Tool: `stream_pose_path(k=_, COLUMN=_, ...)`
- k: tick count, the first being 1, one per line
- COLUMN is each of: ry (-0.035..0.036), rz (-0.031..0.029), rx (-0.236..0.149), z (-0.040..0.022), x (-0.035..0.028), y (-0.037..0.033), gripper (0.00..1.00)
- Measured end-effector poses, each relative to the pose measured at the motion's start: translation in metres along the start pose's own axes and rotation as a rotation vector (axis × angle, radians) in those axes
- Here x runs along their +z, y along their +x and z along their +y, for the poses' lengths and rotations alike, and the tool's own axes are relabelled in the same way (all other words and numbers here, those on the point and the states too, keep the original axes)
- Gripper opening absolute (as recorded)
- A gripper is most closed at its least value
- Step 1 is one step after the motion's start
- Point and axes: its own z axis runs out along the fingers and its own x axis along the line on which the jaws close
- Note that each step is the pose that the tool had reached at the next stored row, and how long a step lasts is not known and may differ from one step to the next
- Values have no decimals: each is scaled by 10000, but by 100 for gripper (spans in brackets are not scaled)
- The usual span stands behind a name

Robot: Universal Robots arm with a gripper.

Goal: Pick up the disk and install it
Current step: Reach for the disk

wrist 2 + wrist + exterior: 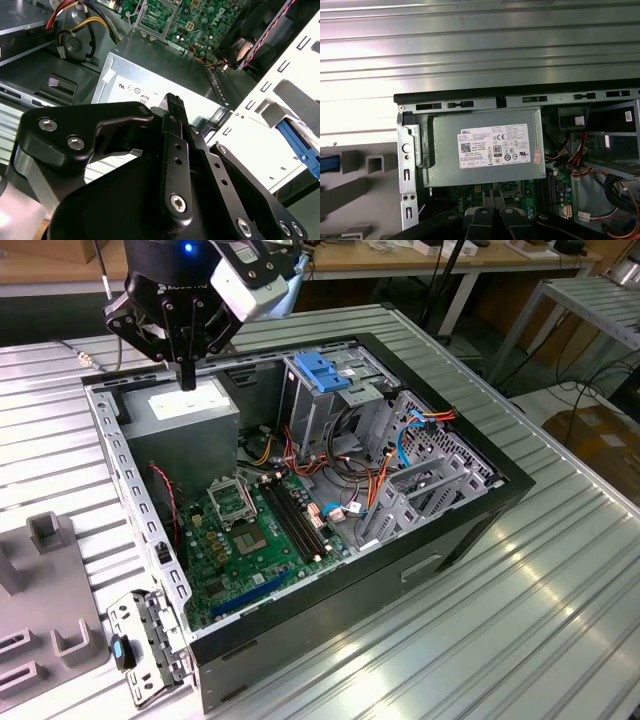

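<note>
Exterior view — closed tool [187, 380] hovers over white label [205, 402] — on grey power supply [200, 438].

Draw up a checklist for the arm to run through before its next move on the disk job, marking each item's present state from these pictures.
1. Disk in the gripper: not ok; it is shut on nothing.
2. Gripper clear of the power supply: ok; it hangs above the labelled top.
3. Computer case open: ok; the motherboard is exposed.
4. Drive cage ready to take the disk: cannot tell; a blue-handled bracket sits on top.
</note>
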Motion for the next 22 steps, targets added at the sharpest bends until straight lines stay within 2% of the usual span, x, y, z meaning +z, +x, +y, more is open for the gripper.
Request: stream_pose_path(k=22, ry=0, rz=0, rx=0, z=-8, x=-3, y=108, gripper=11)
